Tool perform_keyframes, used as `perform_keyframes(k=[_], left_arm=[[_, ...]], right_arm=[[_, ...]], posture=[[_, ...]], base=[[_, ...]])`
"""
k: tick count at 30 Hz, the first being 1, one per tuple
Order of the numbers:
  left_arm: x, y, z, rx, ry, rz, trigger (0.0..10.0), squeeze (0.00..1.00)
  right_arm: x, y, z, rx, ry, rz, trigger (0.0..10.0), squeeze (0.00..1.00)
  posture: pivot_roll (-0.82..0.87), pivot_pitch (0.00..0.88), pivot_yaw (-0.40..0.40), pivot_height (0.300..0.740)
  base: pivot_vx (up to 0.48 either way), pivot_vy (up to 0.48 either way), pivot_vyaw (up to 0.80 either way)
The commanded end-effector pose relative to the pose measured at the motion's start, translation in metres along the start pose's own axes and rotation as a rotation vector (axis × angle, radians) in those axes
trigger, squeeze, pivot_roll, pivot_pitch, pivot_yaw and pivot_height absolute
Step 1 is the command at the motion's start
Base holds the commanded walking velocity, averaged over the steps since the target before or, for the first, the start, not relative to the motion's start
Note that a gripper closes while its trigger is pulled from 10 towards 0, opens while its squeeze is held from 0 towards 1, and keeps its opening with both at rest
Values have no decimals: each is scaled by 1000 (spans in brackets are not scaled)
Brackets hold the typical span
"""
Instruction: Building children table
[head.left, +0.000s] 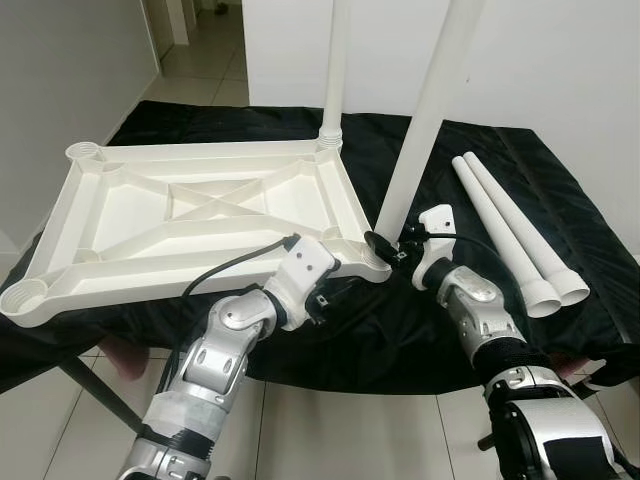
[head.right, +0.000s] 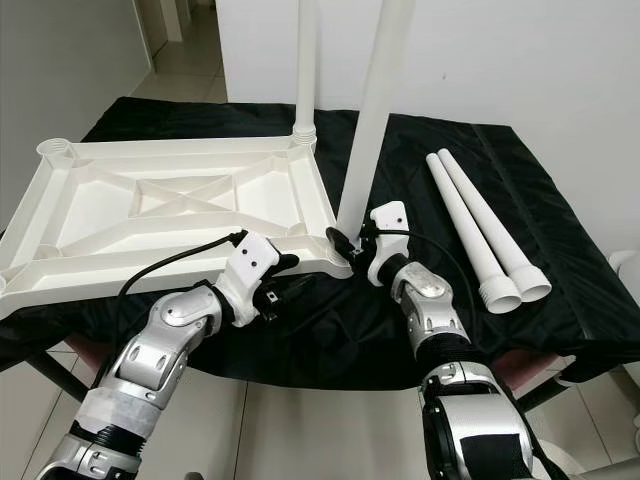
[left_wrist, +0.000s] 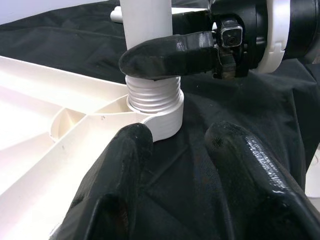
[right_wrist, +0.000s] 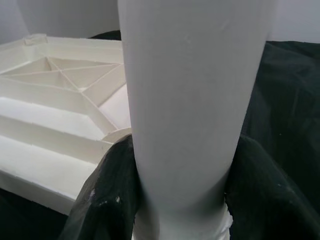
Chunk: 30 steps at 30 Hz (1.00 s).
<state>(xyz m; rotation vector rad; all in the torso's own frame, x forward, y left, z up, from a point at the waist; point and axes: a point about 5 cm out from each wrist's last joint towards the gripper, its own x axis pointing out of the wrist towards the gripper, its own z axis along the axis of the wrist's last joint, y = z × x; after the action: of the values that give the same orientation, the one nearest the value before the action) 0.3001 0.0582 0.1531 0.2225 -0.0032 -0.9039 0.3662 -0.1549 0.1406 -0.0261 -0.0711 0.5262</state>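
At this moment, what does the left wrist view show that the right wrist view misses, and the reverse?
Left wrist view: the threaded end of the table leg sitting partly screwed in the corner socket, the right gripper clamped on the leg just above the threads, and the open left gripper in front of the socket. Right wrist view: the ribbed underside of the tabletop. Both: the leg, the tabletop corner and the black cloth.
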Motion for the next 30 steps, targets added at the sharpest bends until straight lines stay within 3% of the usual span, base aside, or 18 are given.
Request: perform_keyframes(k=[1,9,18,24,30], left_arm=[[-1,-2,-1,-10,2,11,10000,0],[-1,-3,-1,-22,3,13,10000,0],[-2,-4,-2,-25,10,11,10000,0],[-3,-4,-2,-35,13,18,10000,0],[-4,-4,-2,-44,15,25,10000,0]], right_arm=[[-2,1,-9,44,26,-50,10000,0],[2,7,-7,30,10,-197,10000,0],[5,18,-2,76,-9,-404,10000,0],[8,42,5,175,-61,-579,10000,0],[13,57,15,199,-102,-576,10000,0]], posture=[[30,0,-29,740],[22,7,-30,740],[15,27,-32,740],[11,43,-27,740],[7,51,-19,740]], base=[[0,0,0],[0,0,0],[0,0,0],[0,0,0],[0,0,0]])
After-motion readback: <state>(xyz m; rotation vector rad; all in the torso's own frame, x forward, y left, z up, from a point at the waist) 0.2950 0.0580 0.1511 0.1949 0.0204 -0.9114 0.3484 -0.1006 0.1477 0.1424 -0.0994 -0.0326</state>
